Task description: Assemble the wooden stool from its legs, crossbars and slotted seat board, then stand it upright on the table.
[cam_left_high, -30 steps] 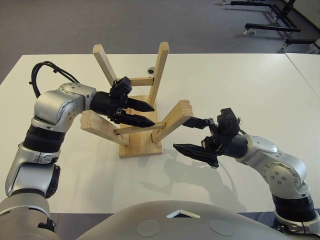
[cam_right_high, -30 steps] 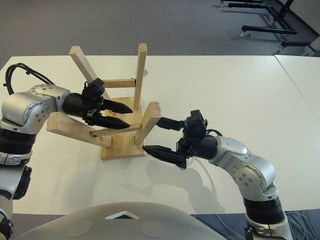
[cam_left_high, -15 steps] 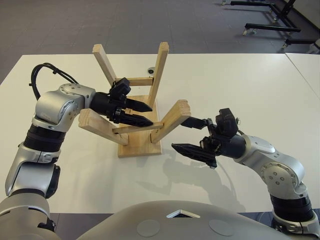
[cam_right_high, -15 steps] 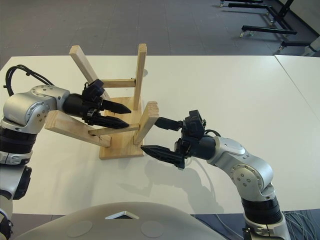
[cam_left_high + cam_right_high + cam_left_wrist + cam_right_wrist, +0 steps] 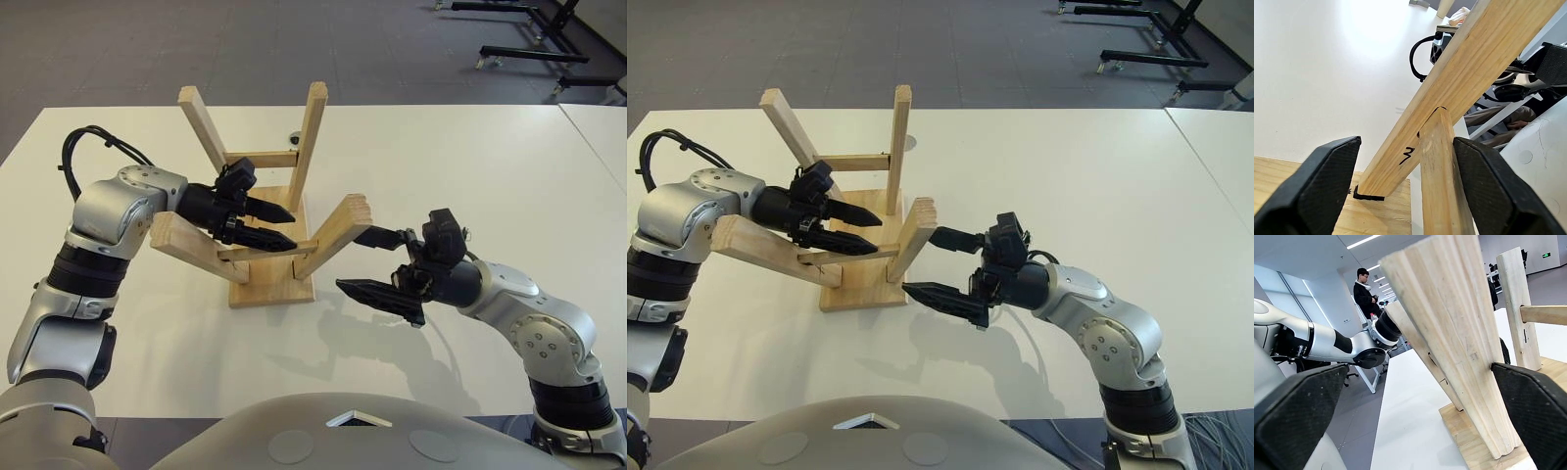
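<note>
A white table (image 5: pixel 470 166) carries the work. The wooden stool (image 5: pixel 279 211) is placed upside down on the left-centre part of the table, with all four legs pointing up.

The slotted seat board (image 5: pixel 284 286) is laid flat on the table surface. The far left leg (image 5: pixel 203 127) is tilted outward, and the far right leg (image 5: pixel 312 137) is set nearly upright. The near left leg (image 5: pixel 196 245) and the near right leg (image 5: pixel 333 235) are splayed strongly to either side. The far crossbar (image 5: pixel 263 159) is fitted between the two far legs. The near crossbar (image 5: pixel 274 249) is run between the two near legs, low above the seat board.

The left gripper (image 5: pixel 292 227) is positioned inside the stool, over the near crossbar. Its fingers (image 5: pixel 1327 191) are parted and placed on either side of the crossbar where it joins the near right leg. No clamping is seen.

The right gripper (image 5: pixel 348 259) is positioned just beside the upper end of the near right leg. Its fingers (image 5: pixel 377 292) are spread wide, with the leg end between them. Nothing is gripped, and contact with the leg cannot be confirmed.

A small round item (image 5: pixel 295 135) is located on the table behind the stool; its nature cannot be determined.
</note>
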